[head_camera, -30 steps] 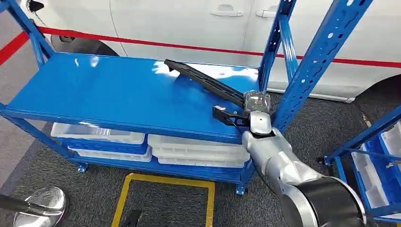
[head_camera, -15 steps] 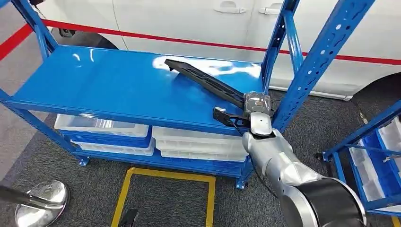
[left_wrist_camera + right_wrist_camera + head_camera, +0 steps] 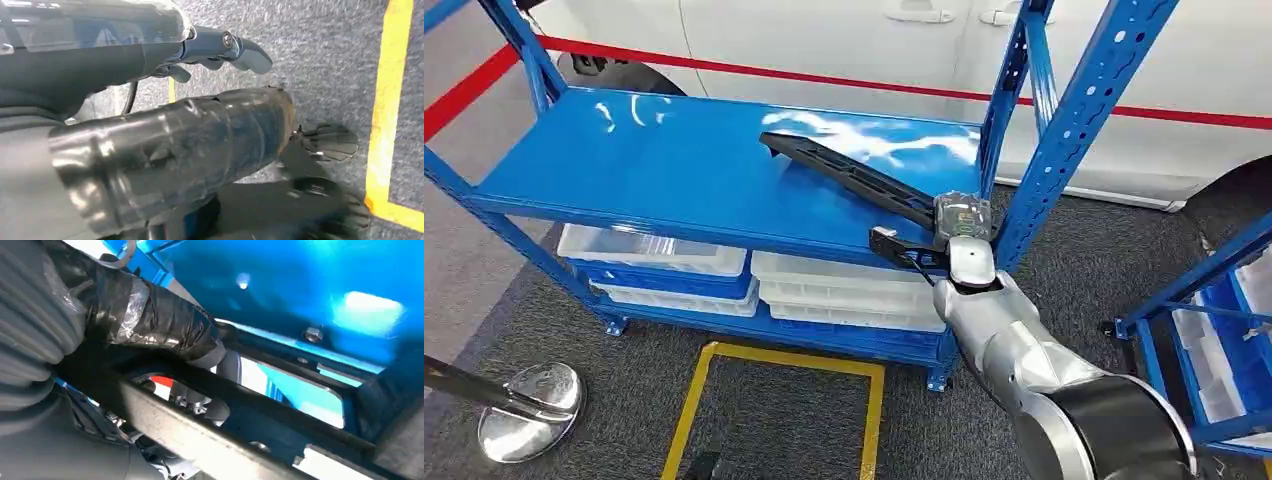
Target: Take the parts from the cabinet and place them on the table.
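A long black part (image 3: 849, 178) lies slanting across the blue cabinet shelf (image 3: 654, 170), its far end toward the middle of the shelf. My right hand (image 3: 962, 222) grips its near end at the shelf's front right corner, beside a blue upright (image 3: 1064, 150). The short black piece (image 3: 896, 246) at the shelf's front edge is my right wrist's camera bracket. In the right wrist view the taped thumb (image 3: 160, 325) wraps over the black part (image 3: 200, 435) on the blue shelf. My left hand (image 3: 220, 45) hangs over the grey floor with its fingers apart and nothing in it.
White bins (image 3: 844, 295) fill the lower shelf. A white car (image 3: 824, 40) stands behind the cabinet. A second blue rack (image 3: 1214, 330) is at the right. On the floor are a yellow marking (image 3: 774, 360) and a chrome stanchion base (image 3: 529, 410).
The whole picture has shifted a little, so the camera has moved. My right hand keeps its hold on the black part at the shelf's corner.
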